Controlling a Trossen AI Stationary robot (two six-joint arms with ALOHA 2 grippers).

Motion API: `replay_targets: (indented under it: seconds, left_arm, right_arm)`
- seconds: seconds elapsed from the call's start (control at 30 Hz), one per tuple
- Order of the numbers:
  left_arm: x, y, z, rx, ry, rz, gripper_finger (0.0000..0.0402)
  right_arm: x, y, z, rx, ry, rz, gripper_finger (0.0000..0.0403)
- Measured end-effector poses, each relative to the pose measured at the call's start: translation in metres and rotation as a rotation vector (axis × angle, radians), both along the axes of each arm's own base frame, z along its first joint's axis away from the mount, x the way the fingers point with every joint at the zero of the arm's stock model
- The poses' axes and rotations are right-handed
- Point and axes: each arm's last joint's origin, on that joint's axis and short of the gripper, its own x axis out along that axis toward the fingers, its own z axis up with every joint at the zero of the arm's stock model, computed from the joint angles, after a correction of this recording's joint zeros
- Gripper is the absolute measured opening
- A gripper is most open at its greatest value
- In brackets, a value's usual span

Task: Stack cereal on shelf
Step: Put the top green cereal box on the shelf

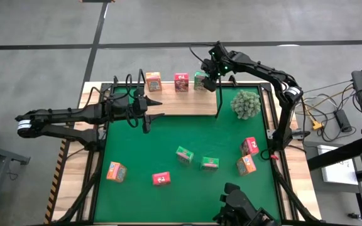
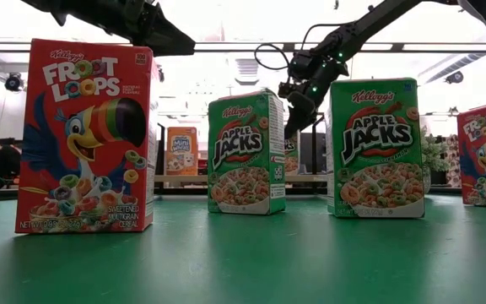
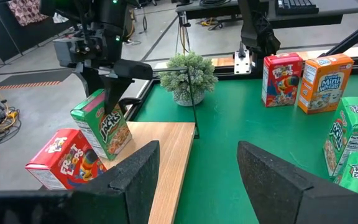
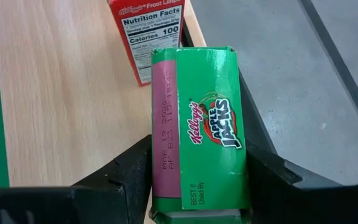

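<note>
So right end effector [image 4: 194, 180] is clamped on a green box [image 4: 199, 127], tilted over the shelf [image 1: 175, 103] at 12 o'clock, just beside the pink box [image 1: 181, 82]. Left end effector [image 3: 197, 177] hangs released nearby.

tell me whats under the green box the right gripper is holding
The green box, tilted in the right gripper, hangs over the shelf beside a red box. The board directly beneath it is hidden.

1. A green mat [image 1: 168, 147] is covering the table, close to the right pincer [image 1: 210, 80].
2. Six cereal boxes are standing on it: two green [image 1: 184, 154], two pink [image 1: 161, 179], two orange [image 1: 115, 171].
3. The wooden shelf [image 1: 181, 103] is lying under that pincer, carrying an orange box [image 1: 153, 81] and a pink box [image 1: 181, 82] just beside it.
4. A plant ball [image 1: 246, 104] is sitting nearby.
</note>
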Motion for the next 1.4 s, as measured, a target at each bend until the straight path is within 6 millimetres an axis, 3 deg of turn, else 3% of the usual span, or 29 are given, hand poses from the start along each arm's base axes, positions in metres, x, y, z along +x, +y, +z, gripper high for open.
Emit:
replay_targets:
  seconds: [0.37,0.7,1.07,1.23,1.4]
  left_arm:
    - [0.000,0.000,0.000,-0.001,0.000,0.000,0.0199]
    - [0.000,0.000,-0.001,-0.002,0.008,-0.001,0.0199]
    - [0.000,0.000,-0.001,-0.002,0.007,-0.001,0.0199]
    - [0.000,0.000,-0.001,0.002,0.007,-0.002,0.0199]
    - [0.000,0.000,-0.001,0.002,0.007,-0.002,0.0199]
  right_arm:
    - [-0.001,0.001,0.004,-0.005,-0.004,0.002,0.0214]
    - [-0.002,0.003,0.005,0.007,0.004,-0.001,0.0203]
    - [-0.005,0.011,0.034,-0.017,-0.067,-0.038,0.0213]
    - [0.005,0.014,0.050,-0.048,-0.143,-0.049,0.0190]
    - [0.020,0.020,0.058,-0.132,-0.182,-0.036,0.0118]
